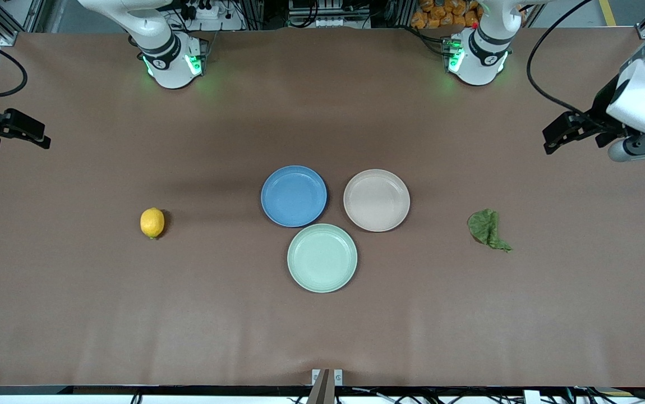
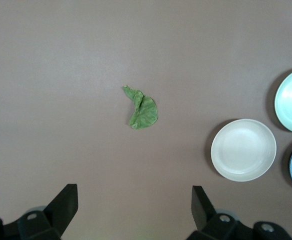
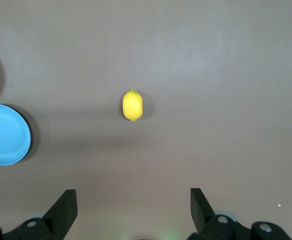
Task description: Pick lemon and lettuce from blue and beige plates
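The lemon (image 1: 152, 223) lies on the bare table toward the right arm's end, off the plates; it also shows in the right wrist view (image 3: 132, 105). The lettuce (image 1: 486, 228) lies on the bare table toward the left arm's end, also in the left wrist view (image 2: 142, 109). The blue plate (image 1: 294, 196) and the beige plate (image 1: 377, 200) sit side by side mid-table, both empty. My left gripper (image 1: 549, 141) is open and empty, high at the left arm's end of the table (image 2: 134, 202). My right gripper (image 1: 42, 140) is open and empty at the right arm's end (image 3: 133, 205).
A pale mint-green plate (image 1: 322, 257) sits empty, nearer the front camera than the other two and close to them. The table (image 1: 322, 336) is covered in brown cloth.
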### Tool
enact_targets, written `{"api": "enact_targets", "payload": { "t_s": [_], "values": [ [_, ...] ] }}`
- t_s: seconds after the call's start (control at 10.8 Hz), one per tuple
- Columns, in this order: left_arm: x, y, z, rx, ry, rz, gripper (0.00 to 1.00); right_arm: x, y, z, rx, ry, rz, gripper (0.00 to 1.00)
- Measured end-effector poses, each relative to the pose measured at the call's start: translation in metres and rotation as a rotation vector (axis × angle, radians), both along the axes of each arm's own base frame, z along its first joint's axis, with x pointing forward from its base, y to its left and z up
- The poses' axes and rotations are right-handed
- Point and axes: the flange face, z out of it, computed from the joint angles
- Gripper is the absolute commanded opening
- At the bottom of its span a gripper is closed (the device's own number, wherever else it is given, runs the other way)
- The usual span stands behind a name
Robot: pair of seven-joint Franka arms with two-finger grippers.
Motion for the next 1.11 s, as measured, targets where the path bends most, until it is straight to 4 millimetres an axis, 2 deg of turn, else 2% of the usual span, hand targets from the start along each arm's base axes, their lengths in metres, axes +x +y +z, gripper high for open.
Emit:
{"api": "enact_targets", "payload": {
  "t_s": [0.18,0.46,1.11],
  "values": [
    [0.0012,0.0118,-0.001,-0.007,0.009,-0.052,1.0,-0.0013,-0.0025,-0.0008,-0.001,0.01,-0.005,1.0],
    [0.0,0.0112,-0.0019,-0.009,0.018,-0.063,1.0,-0.002,-0.0097,-0.0011,-0.001,0.014,-0.018,1.0],
    [-0.0052,0.0099,0.0073,-0.008,0.002,-0.065,1.0,-0.002,-0.0095,-0.0011,-0.009,0.014,-0.016,1.0]
  ]
}}
